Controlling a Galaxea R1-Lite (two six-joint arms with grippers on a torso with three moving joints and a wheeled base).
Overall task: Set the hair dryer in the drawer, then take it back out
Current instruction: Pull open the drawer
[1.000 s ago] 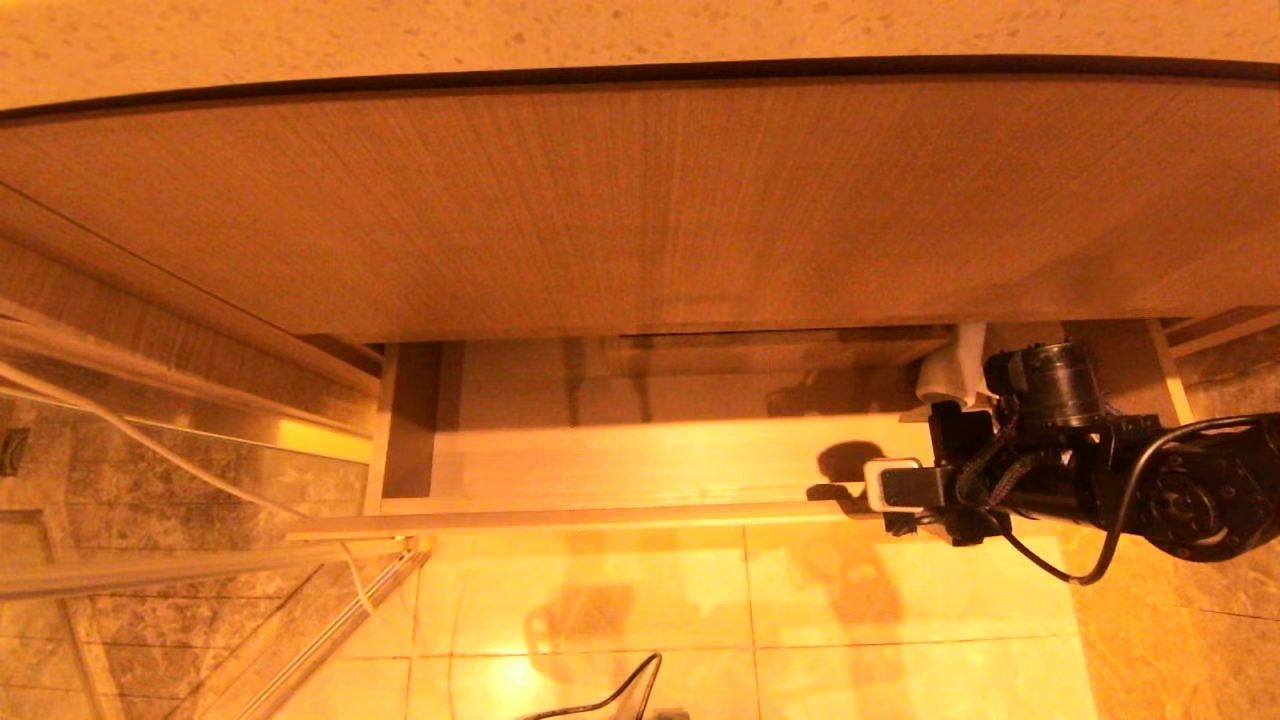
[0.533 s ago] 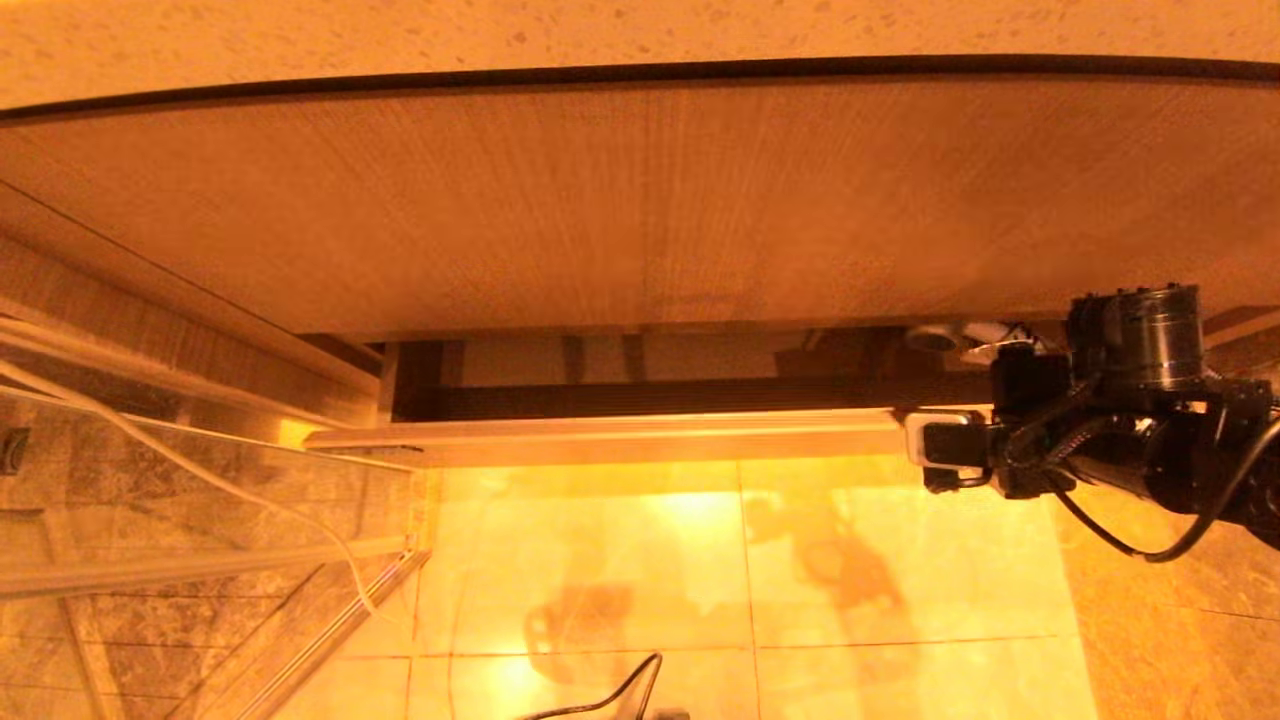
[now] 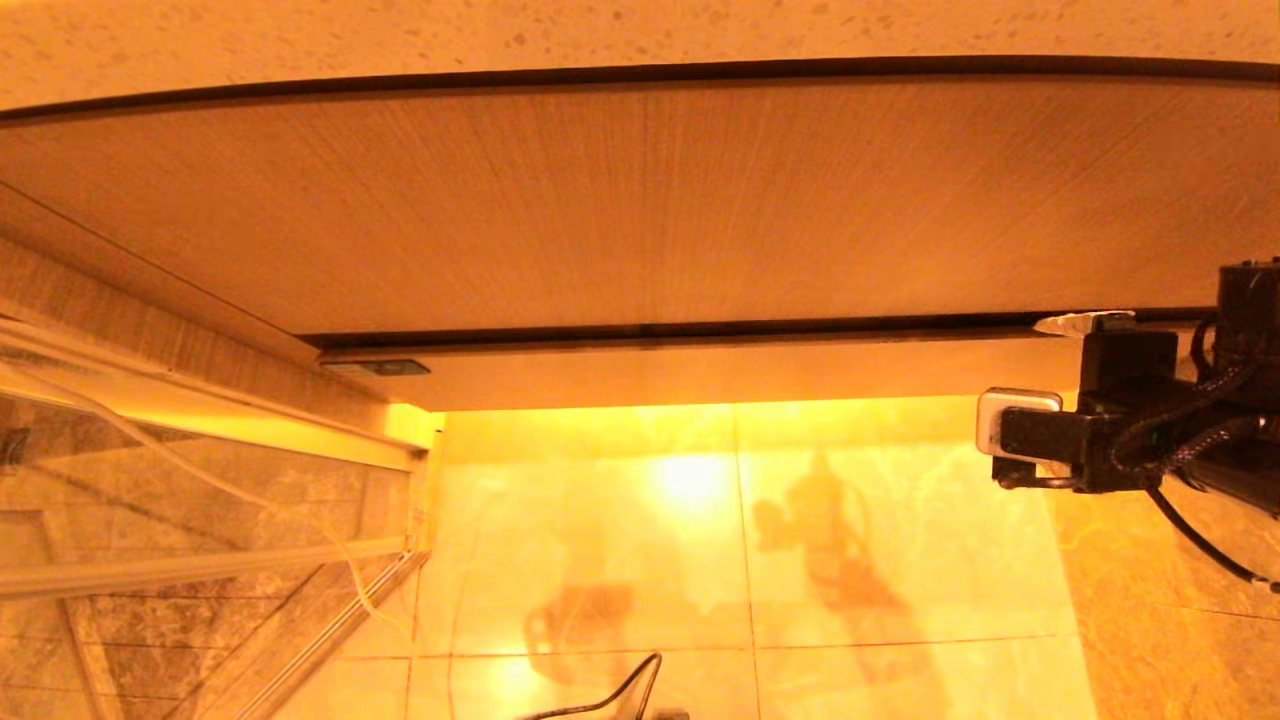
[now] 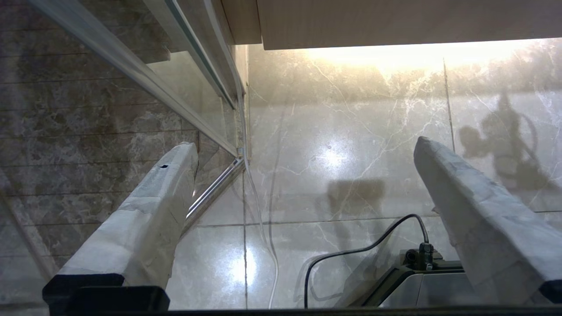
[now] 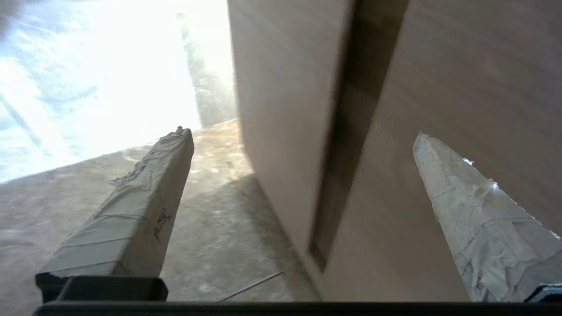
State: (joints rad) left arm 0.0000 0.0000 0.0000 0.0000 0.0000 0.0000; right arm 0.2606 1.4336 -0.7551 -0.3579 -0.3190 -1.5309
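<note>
Head view shows us the wide light-wood drawer with the plain handleless front [image 3: 700, 370] pushed in under the taller wood-grain front panel [image 3: 640, 200], with only a thin dark gap between them. We cannot see the small white hair dryer in any view. Our black right gripper [image 3: 1085, 322] sits at about three o'clock, at the drawer's right end, its pale tip touching or just at the top edge of the drawer front; we cannot tell which. In the right wrist view its two taped grey fingers [image 5: 136, 219] are spread wide with nothing between them, one either side of that dark gap. In the left wrist view our left gripper [image 4: 303, 149] hangs above the glossy marble floor tiles [image 4: 351, 131], fingers spread and empty, near a glass partition [image 4: 131, 57].
</note>
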